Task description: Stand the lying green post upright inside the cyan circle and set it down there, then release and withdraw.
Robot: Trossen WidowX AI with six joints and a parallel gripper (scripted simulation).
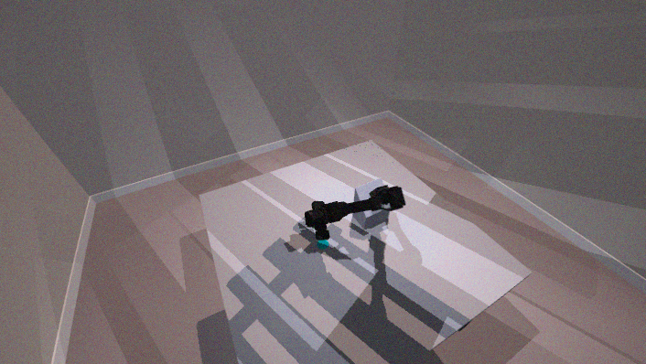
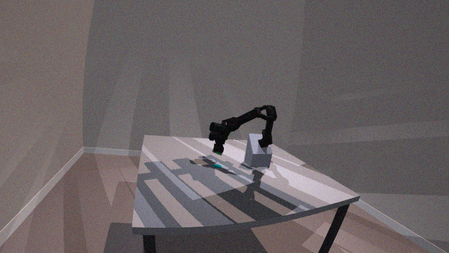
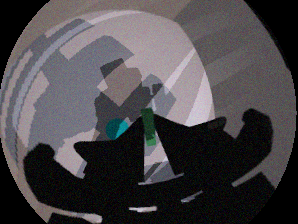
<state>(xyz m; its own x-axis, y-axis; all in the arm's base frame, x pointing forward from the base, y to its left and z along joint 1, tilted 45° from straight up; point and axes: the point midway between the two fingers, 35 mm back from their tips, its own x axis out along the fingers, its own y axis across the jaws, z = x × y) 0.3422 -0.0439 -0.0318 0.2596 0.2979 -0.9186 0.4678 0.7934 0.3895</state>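
Fingers of the gripper [image 3: 149,156] are clamped on the green post [image 3: 148,128], which pokes out between the two dark prongs a little below the middle of the wrist picture. Just to its left in that view sits the cyan circle [image 3: 117,128], a small bright patch on the table among grey shadow bands.

From the exterior view, the gripper [image 2: 218,149] hangs above the table [image 2: 178,219] near the centre of the frame, with the post's green end [image 2: 217,152] showing at its lower tip. The post is off the surface, lying roughly level across the fingertips, not yet upright. The cyan circle [image 2: 217,166] lies on the table below the gripper, apart from the post.

In the top view the black arm [image 1: 352,208] reaches left from its grey pedestal [image 1: 368,221], and the cyan circle [image 1: 323,244] peeks out just under the gripper; the post itself is too small to make out there.
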